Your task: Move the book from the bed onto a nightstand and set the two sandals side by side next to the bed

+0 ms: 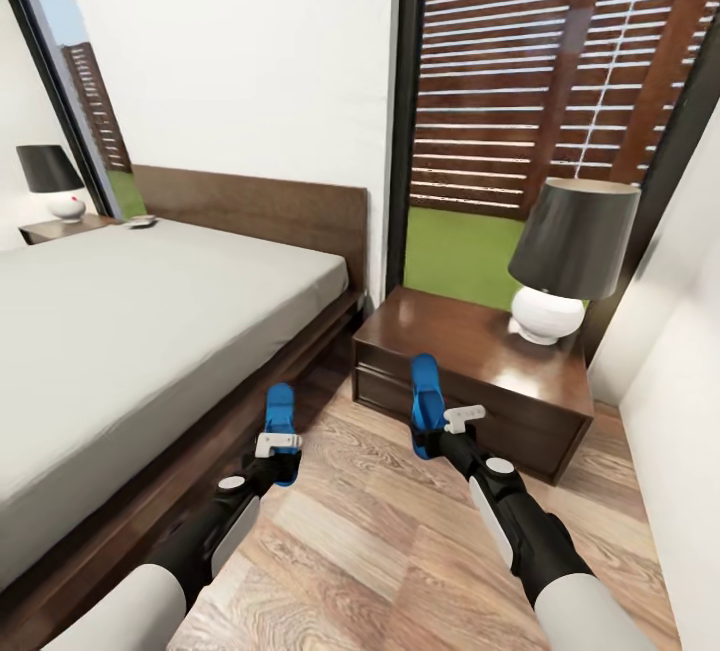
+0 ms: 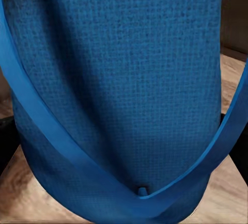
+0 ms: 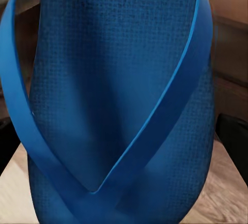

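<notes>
sandals point(image 1: 281, 416) hide fingertips, grip probably closed

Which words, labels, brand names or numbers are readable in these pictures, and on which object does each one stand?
None can be read. The blue sandals, the near nightstand and its lamp carry no visible lettering. The small object on the far nightstand is too small to tell.

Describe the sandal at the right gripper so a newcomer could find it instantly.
Start at the nightstand with the white-based lamp, right of the bed. The blue sandal is held up in front of its drawers, in the right gripper; the other sandal is beside the bed frame.
</notes>
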